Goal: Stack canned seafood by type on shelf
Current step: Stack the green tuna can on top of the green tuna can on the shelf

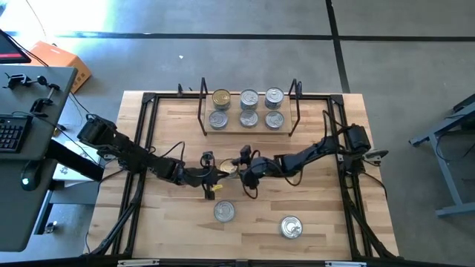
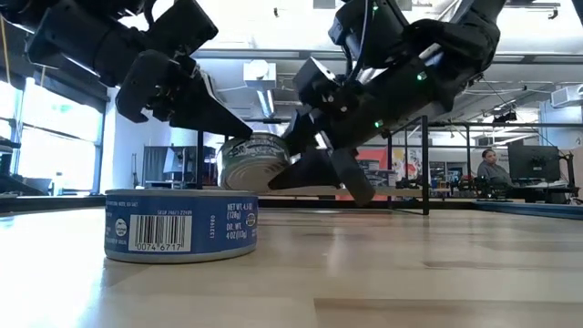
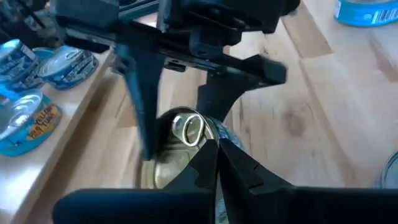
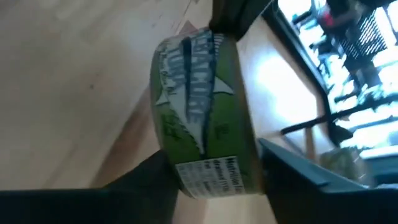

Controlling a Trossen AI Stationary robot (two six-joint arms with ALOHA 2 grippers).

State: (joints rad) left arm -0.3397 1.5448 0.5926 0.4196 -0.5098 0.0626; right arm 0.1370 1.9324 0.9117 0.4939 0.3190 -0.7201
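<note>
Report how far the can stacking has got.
Done: six cans sit on the shelf. In hand: both pincers meet at mid-table on a gold-lidded green can, the left pincer shut at its lid, the right pincer around its sides. Left: two silver-lidded cans near the front edge.

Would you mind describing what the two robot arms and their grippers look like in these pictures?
Both arms are black, built of jointed blocky segments with black cables looping along them. The left gripper and right gripper each end in two flat, dark, tapering fingers. In the low view small green lights glow on the right arm's wrist housing. No lettering or markings are legible.
</note>
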